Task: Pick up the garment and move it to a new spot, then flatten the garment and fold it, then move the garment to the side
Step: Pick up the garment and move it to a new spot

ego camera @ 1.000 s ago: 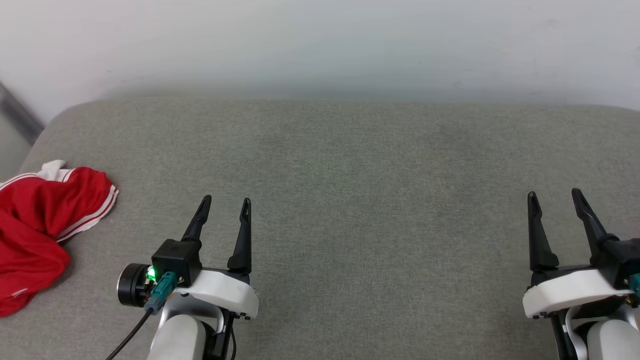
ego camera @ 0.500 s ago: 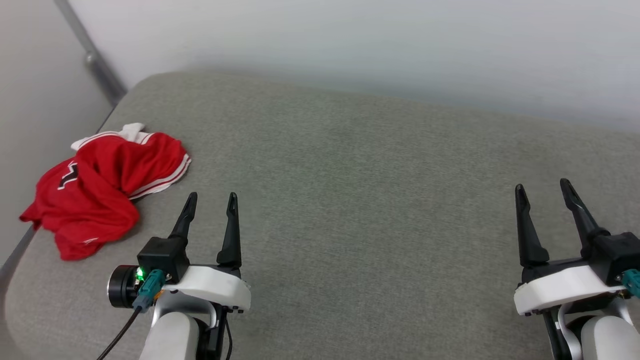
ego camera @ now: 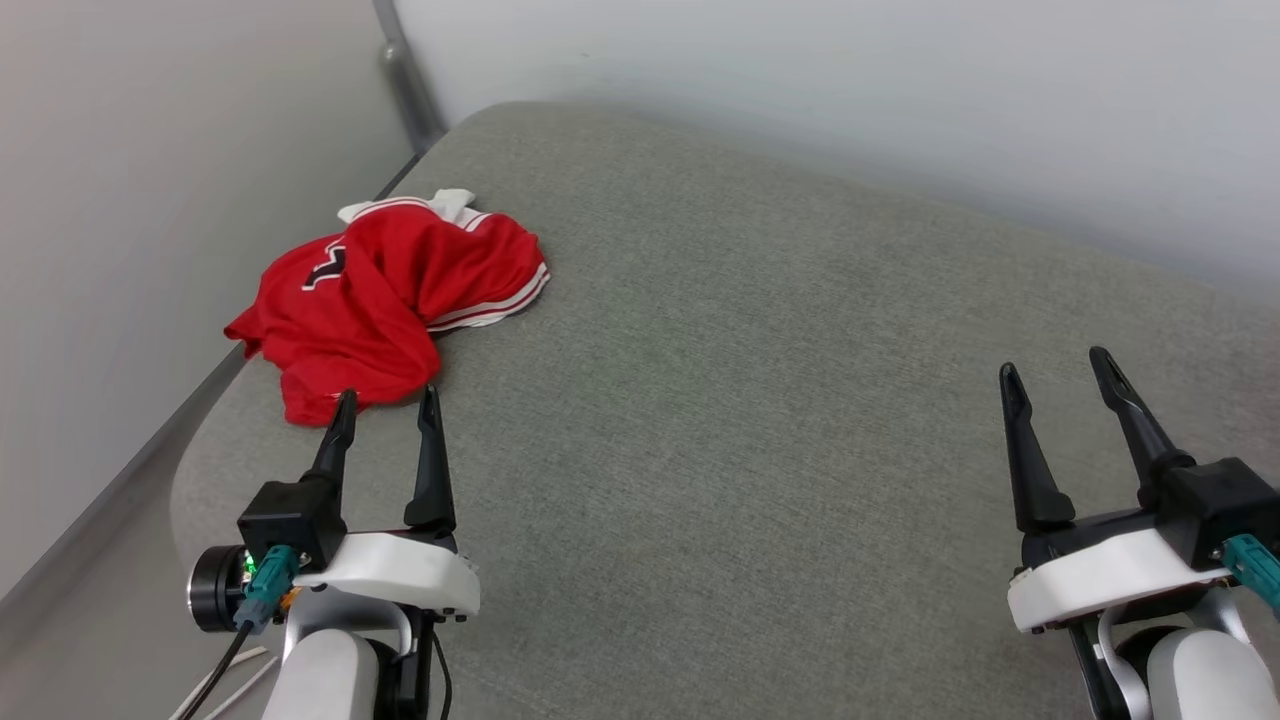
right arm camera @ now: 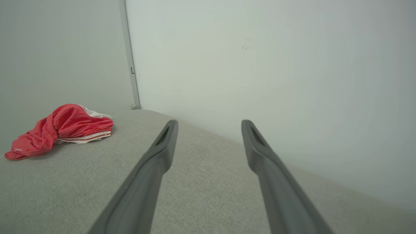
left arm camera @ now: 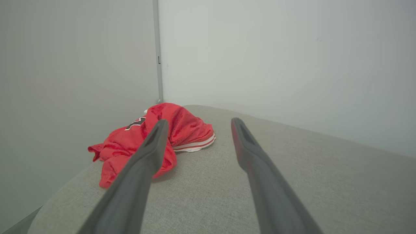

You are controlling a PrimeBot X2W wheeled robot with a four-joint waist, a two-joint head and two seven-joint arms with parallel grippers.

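The garment (ego camera: 385, 305) is a crumpled red jersey with white-and-red striped trim and a bit of black number print, heaped near the far left corner of the grey cushioned surface (ego camera: 750, 400). It also lies ahead-left in the left wrist view (left arm camera: 182, 130) and far left in the right wrist view (right arm camera: 65, 126). My left gripper (ego camera: 387, 397) is open, its tips just short of the garment's near edge, nothing between the fingers. My right gripper (ego camera: 1055, 362) is open at the lower right, far from the garment.
Pale walls meet at a corner with a grey vertical strip (ego camera: 405, 70) behind the garment. The cushion's rounded left edge (ego camera: 190, 470) drops off beside my left arm. A black cable (ego camera: 225, 665) hangs from the left wrist.
The head camera has swung left, so the garment now sits further right and higher in view. Both grippers stay open; the left one's tips now reach near the garment.
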